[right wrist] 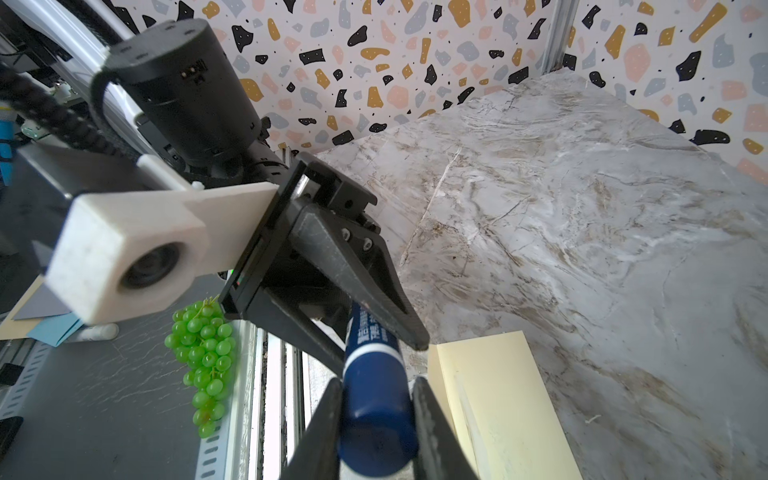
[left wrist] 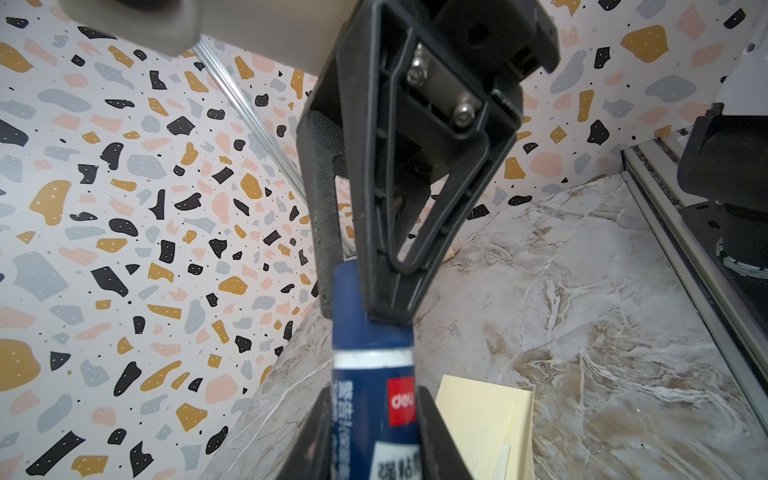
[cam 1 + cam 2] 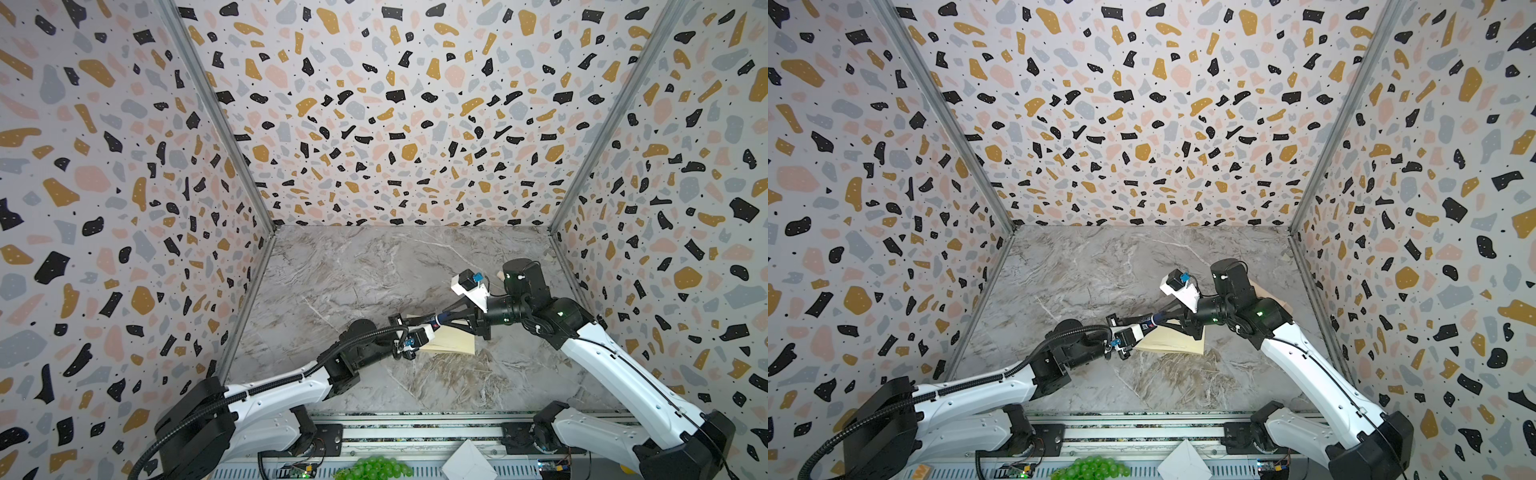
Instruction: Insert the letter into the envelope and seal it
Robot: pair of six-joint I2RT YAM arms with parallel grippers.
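The envelope [image 1: 511, 399] lay flat on the surface [image 1: 582, 208], just under your pincers. I could not see the letter, so it was likely inside. Your left pincer [image 2: 374, 440] squeezed the glue stick [image 1: 374, 374], and your right pincer [image 1: 376, 432] squeezed its cap end. Gluing the flap was left.

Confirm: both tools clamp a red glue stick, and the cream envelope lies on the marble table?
No: the glue stick is dark blue, per the right wrist view. The left tool and right tool both clamp it, and the cream envelope lies on the marble table.
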